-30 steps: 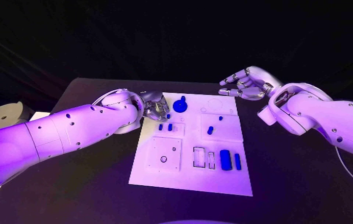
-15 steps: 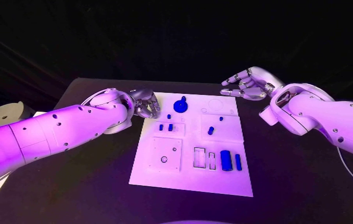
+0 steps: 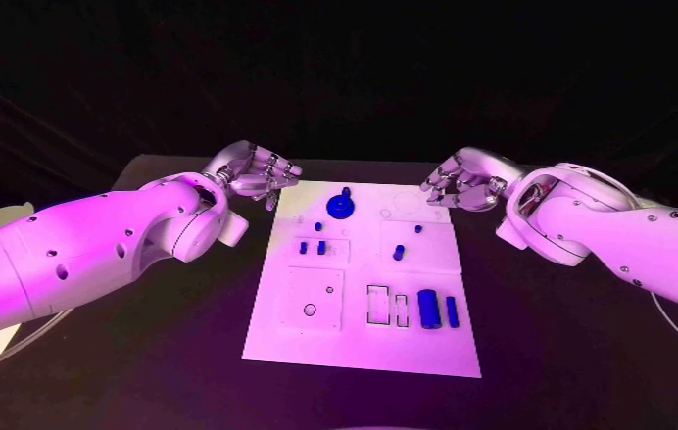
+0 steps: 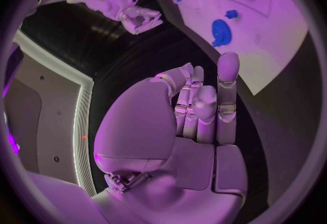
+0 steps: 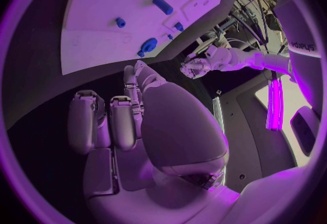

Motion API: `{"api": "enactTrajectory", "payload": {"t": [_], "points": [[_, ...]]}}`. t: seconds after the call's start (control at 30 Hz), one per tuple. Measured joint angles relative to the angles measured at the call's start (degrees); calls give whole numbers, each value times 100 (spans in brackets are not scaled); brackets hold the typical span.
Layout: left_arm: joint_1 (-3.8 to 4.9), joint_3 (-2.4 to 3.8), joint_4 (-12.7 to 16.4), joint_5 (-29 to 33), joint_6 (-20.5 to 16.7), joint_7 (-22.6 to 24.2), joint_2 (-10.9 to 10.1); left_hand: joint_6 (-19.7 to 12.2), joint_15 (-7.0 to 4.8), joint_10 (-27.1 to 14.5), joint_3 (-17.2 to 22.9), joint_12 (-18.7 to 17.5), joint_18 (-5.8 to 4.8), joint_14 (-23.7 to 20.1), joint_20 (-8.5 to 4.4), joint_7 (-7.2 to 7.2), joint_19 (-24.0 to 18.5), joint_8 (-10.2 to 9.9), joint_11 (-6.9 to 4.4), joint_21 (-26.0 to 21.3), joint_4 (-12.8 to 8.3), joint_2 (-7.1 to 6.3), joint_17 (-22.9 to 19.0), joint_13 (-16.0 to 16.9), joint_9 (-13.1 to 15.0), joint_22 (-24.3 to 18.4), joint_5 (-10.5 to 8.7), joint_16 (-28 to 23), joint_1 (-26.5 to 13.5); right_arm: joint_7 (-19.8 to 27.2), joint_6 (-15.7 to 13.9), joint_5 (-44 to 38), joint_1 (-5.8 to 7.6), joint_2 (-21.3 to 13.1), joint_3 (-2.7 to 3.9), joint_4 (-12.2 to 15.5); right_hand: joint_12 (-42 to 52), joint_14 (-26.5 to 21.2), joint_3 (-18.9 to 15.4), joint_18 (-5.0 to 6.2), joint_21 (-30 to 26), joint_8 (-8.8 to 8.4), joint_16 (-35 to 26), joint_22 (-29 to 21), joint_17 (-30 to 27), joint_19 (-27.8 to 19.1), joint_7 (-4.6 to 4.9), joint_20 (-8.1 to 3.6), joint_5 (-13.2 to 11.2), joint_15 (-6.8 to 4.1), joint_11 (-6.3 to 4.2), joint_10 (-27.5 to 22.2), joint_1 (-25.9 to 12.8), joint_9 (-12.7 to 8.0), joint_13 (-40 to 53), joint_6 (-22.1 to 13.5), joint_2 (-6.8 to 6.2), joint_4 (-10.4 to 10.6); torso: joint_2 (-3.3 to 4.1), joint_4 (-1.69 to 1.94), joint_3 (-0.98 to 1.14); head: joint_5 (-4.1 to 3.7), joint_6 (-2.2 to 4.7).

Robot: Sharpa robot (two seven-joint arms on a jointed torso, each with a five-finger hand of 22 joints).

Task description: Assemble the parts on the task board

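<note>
The white task board (image 3: 361,352) lies in the middle of the black table. A large round blue part (image 3: 341,203) sits near its far edge, and the same round part (image 4: 220,30) shows in the left wrist view. Small blue parts (image 3: 311,248) stand lower down, with two longer blue pieces (image 3: 428,309) near the front right. My left hand (image 3: 255,170) hovers off the board's far left corner, fingers apart, holding nothing. My right hand (image 3: 463,180) hovers by the far right corner with loosely bent fingers (image 5: 119,120) and nothing in them.
Several recessed slots (image 3: 381,305) and square outlines mark the board. Bare black table (image 3: 565,332) lies on both sides of it. My left forearm (image 3: 114,244) hangs over the table's left side and my right forearm (image 3: 594,229) over its right.
My left hand has drawn away from the board's far left corner, up and outward, with its fingers spreading. The right hand has shifted slightly down toward the board's far right corner.
</note>
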Motion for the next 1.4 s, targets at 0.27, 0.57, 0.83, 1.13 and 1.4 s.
{"api": "enactTrajectory", "payload": {"t": [0.27, 0.57, 0.83, 1.13, 1.4], "points": [[-9, -48, 371, 2387, 38, 750, -175, 21, -21, -30, -35, 104, 91, -122, -19, -22, -122, 0, -11, -388, 34, 27, -271, 32, 0, -281, 0, -135, -70, -448, 317, -1465, -125, 147, -6, 75, -298, -4, 503, 0, -69, -73, -92, -68, -61, 20, -7, 20, -223, 22, 41, 100, -241, 0, -773, 105, -241, 33, -1, 4, -6, -115, 34], [-19, -82, 613, 3228, 144, 1004, -220, 21, -24, -51, -52, 150, 91, -183, -20, -23, -163, 0, -31, -571, 17, 27, -418, 38, 1, -419, 0, -217, -70, -666, 546, -2147, -305, 395, -18, -60, -297, -9, 797, 0, -93, -99, -97, -94, -70, 20, -8, 19, -256, 32, 61, 121, -381, -13, -1204, 105, -381, -10, 3, 13, -5, -147, 40], [-21, -85, 660, 3412, 186, 1062, -224, -38, -16, -127, -70, 193, 91, -243, 0, -7, -184, 0, -16, -617, -6, 27, -547, 43, -3, -461, 0, -290, -70, -737, 644, -2355, -359, 530, -26, -173, -297, -10, 904, 0, -124, -99, -115, -145, -89, 20, -4, 19, -277, 32, 61, 77, -434, -16, -1358, 70, -434, -22, 4, 17, 0, -137, 34], [-22, -86, 677, 3489, 207, 1067, -223, -93, 10, -193, -83, 223, 91, -315, 21, 10, -204, 0, 9, -665, -77, 27, -684, 42, -11, -495, 0, -360, -70, -749, 696, -2455, -369, 591, -29, -240, -297, -10, 992, 0, -124, -99, -137, -145, -102, 20, -11, 19, -277, 32, 61, 77, -434, -15, -1433, 63, -434, -45, 4, 15, -2, -131, 23], [-22, -86, 694, 3510, 207, 1063, -220, -105, 10, -201, -77, 235, 90, -315, 21, 21, -204, 0, 17, -665, -84, 27, -703, 47, -10, -500, 0, -363, -70, -749, 757, -2489, -383, 644, -34, -297, -289, -10, 1173, 0, -124, -99, -160, -132, -104, 23, -42, 16, -277, 31, 29, 194, -464, 10, -1559, 170, -404, -133, 3, 15, -2, -124, 6]]}}
